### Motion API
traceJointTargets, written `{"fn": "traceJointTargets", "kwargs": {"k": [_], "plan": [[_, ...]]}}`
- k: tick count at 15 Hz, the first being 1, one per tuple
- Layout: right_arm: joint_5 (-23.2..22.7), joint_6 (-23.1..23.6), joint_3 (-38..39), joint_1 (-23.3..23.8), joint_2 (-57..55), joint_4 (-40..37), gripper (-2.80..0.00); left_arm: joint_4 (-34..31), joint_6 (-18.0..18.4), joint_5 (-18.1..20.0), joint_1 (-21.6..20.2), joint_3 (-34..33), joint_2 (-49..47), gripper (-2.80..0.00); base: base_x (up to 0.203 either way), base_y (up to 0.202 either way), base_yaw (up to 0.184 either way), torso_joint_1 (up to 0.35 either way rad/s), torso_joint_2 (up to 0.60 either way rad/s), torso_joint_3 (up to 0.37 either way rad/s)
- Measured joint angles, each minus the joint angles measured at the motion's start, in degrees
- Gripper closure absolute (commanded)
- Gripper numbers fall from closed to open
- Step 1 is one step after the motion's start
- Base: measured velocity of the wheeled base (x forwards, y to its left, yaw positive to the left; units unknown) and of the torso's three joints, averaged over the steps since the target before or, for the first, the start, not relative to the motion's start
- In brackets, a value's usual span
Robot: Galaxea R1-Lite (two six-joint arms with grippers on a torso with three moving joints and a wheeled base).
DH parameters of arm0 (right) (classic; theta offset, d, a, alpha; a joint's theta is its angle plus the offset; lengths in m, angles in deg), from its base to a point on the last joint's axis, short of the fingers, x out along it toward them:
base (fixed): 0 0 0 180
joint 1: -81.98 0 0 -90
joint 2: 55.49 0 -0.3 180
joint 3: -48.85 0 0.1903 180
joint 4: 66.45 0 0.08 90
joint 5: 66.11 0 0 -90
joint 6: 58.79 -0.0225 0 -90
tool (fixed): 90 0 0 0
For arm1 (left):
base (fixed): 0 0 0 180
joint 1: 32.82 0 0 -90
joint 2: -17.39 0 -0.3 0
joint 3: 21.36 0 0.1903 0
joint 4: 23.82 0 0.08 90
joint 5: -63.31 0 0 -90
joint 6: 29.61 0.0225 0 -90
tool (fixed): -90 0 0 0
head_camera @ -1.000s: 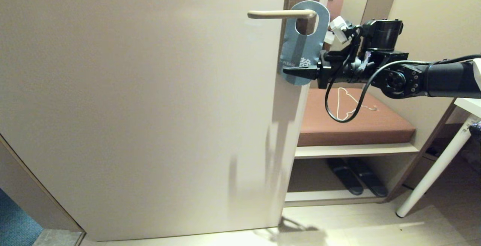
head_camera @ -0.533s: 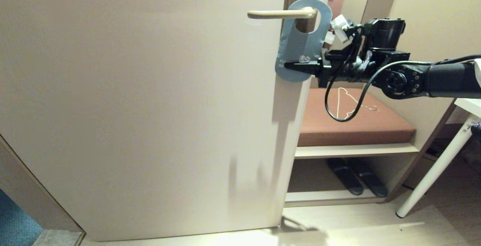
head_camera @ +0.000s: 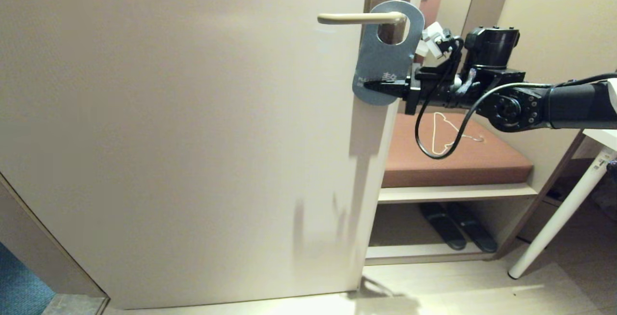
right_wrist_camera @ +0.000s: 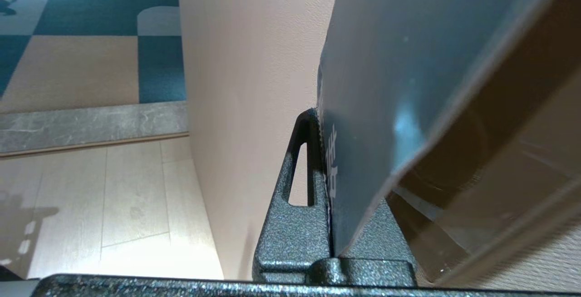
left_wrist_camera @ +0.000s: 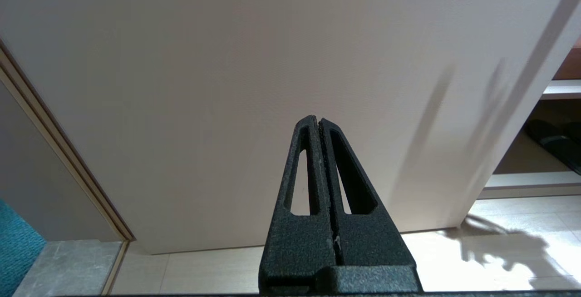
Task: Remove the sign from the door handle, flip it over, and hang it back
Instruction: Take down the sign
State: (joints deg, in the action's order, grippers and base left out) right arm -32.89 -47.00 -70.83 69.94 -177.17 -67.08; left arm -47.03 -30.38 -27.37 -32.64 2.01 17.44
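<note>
My black right hand (head_camera: 373,85) grips the blue, white-lettered sign (head_camera: 383,59); beige door handle (head_camera: 359,17), cream door (head_camera: 183,127), brown bench cushion (head_camera: 487,156).

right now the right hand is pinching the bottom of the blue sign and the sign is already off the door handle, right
Not quite. The right hand is shut on the bottom end of the blue sign, but the sign is not off yet: in the head view the door handle passes through the sign's round hole, so it hangs on the lever. The right wrist view shows the pinch itself.
</note>
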Motion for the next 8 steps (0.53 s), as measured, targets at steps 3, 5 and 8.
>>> {"fn": "traceJointTargets", "kwargs": {"k": [3,5,8], "plan": [[2.05,-0.23,0.45,-1.80,0.65,-0.03,0.00,0.00,0.00,0.02,0.00,0.00,0.00,0.00,0.000,0.000,0.000,0.000,0.00,0.000],[2.43,-0.35,0.43,-3.36,0.87,-0.05,0.00,0.00,0.00,0.00,0.00,0.00,0.00,0.00,0.000,0.000,0.000,0.000,0.00,0.000],[4.67,-0.50,0.11,-5.45,1.04,-0.06,0.00,0.00,0.00,0.02,0.00,0.00,0.00,0.00,0.000,0.000,0.000,0.000,0.00,0.000]]}}
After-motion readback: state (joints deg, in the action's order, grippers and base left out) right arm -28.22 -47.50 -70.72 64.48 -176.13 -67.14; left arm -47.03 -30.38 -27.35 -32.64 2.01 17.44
